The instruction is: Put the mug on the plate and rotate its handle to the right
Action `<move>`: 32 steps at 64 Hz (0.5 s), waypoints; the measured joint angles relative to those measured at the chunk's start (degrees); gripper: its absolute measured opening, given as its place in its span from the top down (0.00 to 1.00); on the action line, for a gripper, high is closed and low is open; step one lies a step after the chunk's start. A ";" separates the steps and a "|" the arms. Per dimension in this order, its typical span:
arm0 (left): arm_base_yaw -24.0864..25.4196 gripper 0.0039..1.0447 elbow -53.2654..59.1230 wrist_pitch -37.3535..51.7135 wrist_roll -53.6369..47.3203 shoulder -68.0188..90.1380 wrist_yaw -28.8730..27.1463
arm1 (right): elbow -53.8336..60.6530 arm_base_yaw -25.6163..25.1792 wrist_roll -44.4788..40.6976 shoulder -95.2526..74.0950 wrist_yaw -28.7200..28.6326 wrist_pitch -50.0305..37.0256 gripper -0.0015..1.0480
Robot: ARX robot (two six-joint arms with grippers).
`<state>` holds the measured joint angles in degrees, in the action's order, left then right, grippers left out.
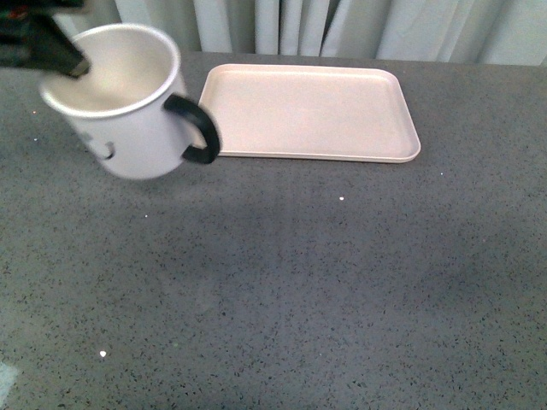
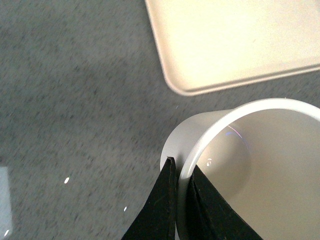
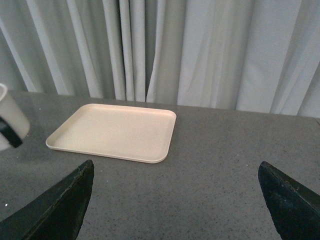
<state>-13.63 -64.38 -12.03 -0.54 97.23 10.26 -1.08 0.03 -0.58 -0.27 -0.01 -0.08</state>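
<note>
Left wrist view: left gripper (image 2: 183, 169) pinches mug (image 2: 240, 150) by its rim, 1 finger inside & 1 outside, mug tilted in air just left of plate (image 1: 316, 111); prob rigid, glossy, slip-prone, so rim grip suits; right gripper (image 3: 175, 167) wide open, empty.

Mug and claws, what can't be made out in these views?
Mug face print: front view, motion-blurred, mostly turned away.
Handle: outside the left wrist frame; cropped by the right wrist view's edge.
Left claw: front view, cut off at the corner.
Right claw: only its fingertips show; absent from front view.
</note>
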 joint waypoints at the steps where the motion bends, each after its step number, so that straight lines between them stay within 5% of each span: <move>1: -0.35 0.98 -0.74 -0.15 0.31 0.52 -0.04 | 0.00 0.00 0.00 0.00 0.00 0.00 0.09; 16: -5.07 0.98 -16.37 -3.34 5.53 12.72 -1.81 | 0.00 0.00 0.00 0.00 0.00 0.00 0.09; 32: -5.01 0.98 -17.38 -2.82 8.35 13.75 -3.45 | 0.00 0.00 0.00 0.00 0.00 0.00 0.09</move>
<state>-18.63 -81.76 -14.85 7.81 110.98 6.81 -1.08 0.03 -0.58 -0.27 -0.01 -0.08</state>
